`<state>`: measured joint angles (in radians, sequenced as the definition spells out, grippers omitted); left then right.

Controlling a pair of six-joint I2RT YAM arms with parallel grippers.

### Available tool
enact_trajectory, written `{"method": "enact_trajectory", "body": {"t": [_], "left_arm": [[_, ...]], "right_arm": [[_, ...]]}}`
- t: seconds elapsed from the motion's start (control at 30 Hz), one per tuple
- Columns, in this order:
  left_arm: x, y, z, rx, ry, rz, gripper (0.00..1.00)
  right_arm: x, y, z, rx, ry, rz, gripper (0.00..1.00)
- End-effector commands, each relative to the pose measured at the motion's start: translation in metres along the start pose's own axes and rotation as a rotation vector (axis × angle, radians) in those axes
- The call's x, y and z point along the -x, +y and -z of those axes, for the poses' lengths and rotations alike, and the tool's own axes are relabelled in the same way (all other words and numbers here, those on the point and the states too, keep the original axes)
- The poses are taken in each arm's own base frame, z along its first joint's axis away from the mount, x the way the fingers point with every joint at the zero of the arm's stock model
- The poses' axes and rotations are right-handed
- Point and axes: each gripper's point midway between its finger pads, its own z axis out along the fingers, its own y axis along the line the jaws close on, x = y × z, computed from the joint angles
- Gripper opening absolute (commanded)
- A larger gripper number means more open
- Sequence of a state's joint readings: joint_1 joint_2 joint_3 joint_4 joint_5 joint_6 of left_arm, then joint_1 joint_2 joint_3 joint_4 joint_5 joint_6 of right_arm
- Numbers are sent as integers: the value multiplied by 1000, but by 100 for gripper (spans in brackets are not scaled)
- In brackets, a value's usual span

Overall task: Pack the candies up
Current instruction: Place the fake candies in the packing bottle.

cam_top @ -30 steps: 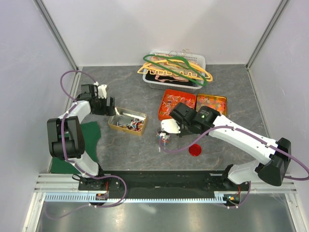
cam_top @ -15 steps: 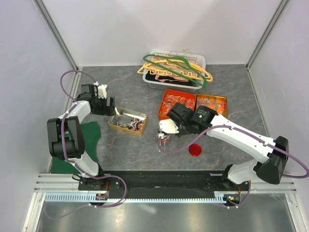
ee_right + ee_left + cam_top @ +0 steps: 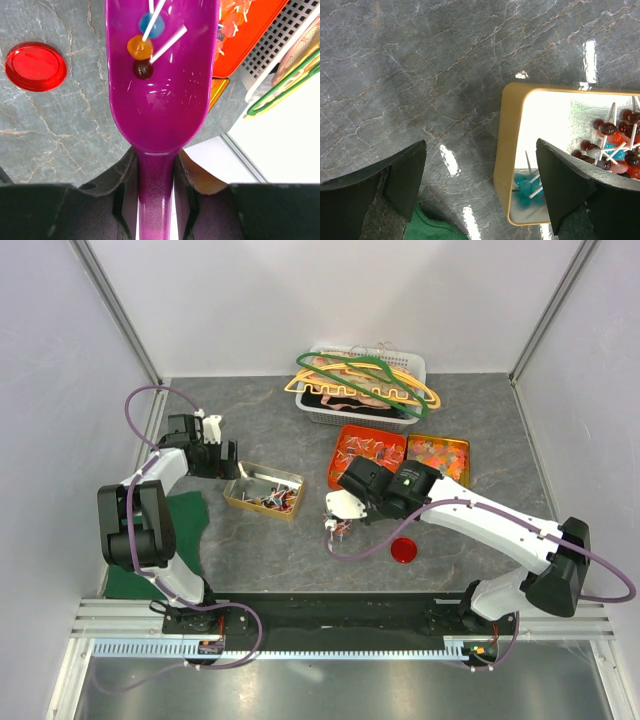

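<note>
Glossy purple scoop point(image 3: 160, 112) cradling round lollipops point(image 3: 140, 46).

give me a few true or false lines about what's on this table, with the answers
The right end effector grips a purple scoop. True.
The scoop is empty. False: three candies on sticks lie in it.
The left end effector is shut on a candy. False: it is open and holds nothing, beside the gold tin.
The red lid lies flat on the table. True.
The hangers sit in the white basket. True.
</note>
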<state>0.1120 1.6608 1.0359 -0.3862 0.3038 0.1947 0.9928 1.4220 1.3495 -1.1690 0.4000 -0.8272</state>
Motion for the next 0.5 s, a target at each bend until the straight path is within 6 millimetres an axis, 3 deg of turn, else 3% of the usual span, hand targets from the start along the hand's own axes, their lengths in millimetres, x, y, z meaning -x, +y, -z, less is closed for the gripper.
{"method": "enact_trajectory", "body": {"t": [0.0,0.47], "left_arm": [[13,-3,3,-21,-52,13,96],[13,-4,2,-28,-52,16,96]], "right_arm": [[3,-15,12,-51,16,24,0],[9,-24,20,-127,90,103,0]]}}
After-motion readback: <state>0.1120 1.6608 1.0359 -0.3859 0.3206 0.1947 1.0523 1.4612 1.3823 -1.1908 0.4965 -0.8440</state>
